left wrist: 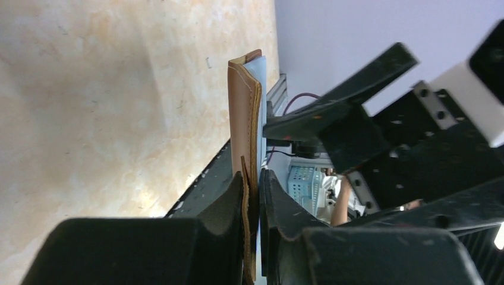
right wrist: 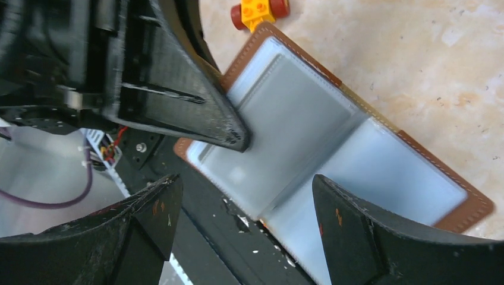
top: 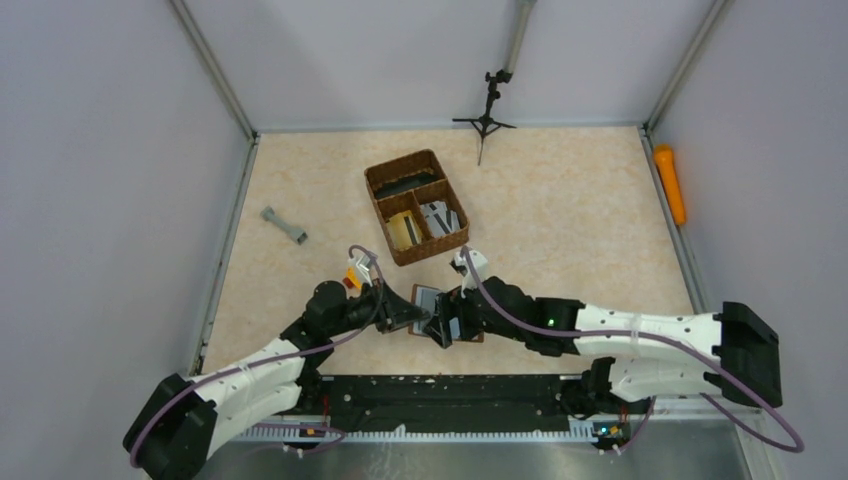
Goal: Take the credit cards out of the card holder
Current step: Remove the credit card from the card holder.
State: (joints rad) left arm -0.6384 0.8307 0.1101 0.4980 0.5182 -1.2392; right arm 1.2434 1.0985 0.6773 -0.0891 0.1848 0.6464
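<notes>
The card holder (right wrist: 356,160) is held spread open in the air above the counter, near its front edge, between the two arms, showing its grey-silver inside and clear sleeves inside a stitched brown leather border. A grey credit card (right wrist: 294,98) seems to sit in the sleeve on the half nearer the left arm, though the cloudy plastic makes this hard to confirm.

The left pincer (left wrist: 255,178) is clenched on one edge of the card holder. In its wrist view the leather stands edge-on, pinched between the two dark fingers. One of those fingers (right wrist: 178,101) lies across the corner of the open sleeve in the right wrist view.

The right pincer (right wrist: 246,184) hangs over the card holder with its jaws spread wide. One fingertip is on each side of the centre fold, and it grasps nothing.

Just beyond the card holder's far corner a small red and yellow toy block (right wrist: 258,9) rests on the counter. Farther back stands a brown woven basket (top: 372,190) with compartments. One holds a dark item, another a yellowish one, and a third holds grey-silver flat pieces (top: 440,215).

A grey dumbbell-shaped part (top: 284,226) lies well apart to the left. A small black tripod (top: 487,115) stands at the back edge. An orange cylinder (top: 671,183) lies along the right side.
</notes>
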